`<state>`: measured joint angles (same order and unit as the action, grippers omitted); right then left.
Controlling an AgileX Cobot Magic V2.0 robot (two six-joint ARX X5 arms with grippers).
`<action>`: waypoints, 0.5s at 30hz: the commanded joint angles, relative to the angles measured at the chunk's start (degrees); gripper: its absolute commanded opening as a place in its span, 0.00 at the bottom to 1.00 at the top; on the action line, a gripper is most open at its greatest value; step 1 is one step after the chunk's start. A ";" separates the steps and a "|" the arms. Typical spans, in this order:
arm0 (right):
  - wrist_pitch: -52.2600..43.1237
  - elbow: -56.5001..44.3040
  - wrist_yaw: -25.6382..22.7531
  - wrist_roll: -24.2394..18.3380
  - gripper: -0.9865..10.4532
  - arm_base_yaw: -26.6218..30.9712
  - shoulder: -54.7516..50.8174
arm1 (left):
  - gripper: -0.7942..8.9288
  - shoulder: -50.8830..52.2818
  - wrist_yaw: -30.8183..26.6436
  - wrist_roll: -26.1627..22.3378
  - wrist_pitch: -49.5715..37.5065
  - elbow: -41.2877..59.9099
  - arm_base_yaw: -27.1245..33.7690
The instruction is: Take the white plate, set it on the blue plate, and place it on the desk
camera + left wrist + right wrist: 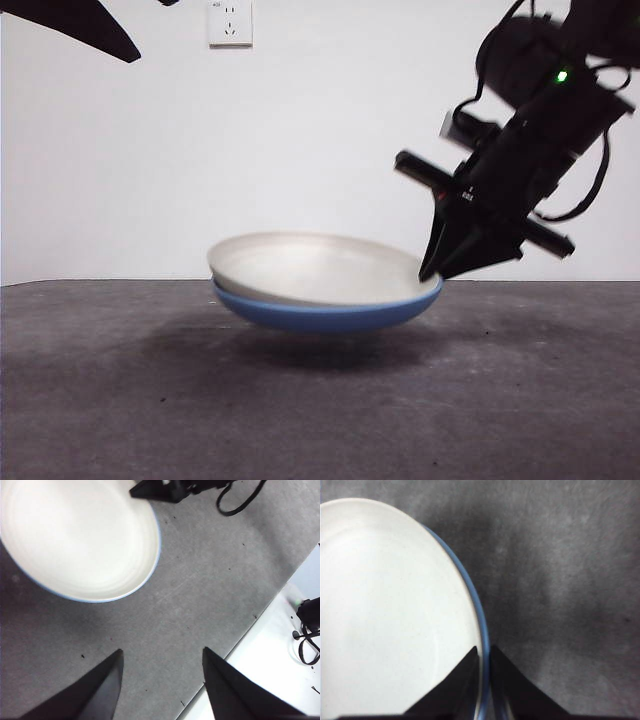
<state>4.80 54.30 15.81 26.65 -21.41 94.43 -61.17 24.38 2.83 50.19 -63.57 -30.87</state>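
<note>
While nested, white plate [310,266], blue plate [325,314] glossy

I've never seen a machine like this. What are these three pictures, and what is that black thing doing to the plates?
It is a two-armed robot at a desk. One picture looks level across the desk; the other two come from cameras on each arm's wrist. The right gripper pinches the rim of two stacked plates, the white plate nested in the blue plate, holding them tilted off the desk with a shadow beneath. The left gripper waits above with jaws open, holding nothing.
</note>
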 commanded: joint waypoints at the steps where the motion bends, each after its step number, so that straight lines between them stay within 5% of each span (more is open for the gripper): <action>1: -2.05 1.31 0.15 2.64 0.10 -0.61 2.56 | 0.34 -0.26 0.33 -0.66 -0.52 -0.37 -0.26; 12: -1.95 1.31 -0.96 2.71 0.10 -0.59 5.20 | 0.34 -0.26 0.33 -0.66 -0.50 -0.37 -0.26; 15: -1.29 1.31 -0.87 2.73 0.23 -0.61 5.20 | 0.34 -0.26 0.33 -0.66 -0.50 -0.37 -0.26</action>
<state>3.81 54.30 14.83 28.51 -21.69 99.07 -61.17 24.38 2.83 50.22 -63.57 -30.87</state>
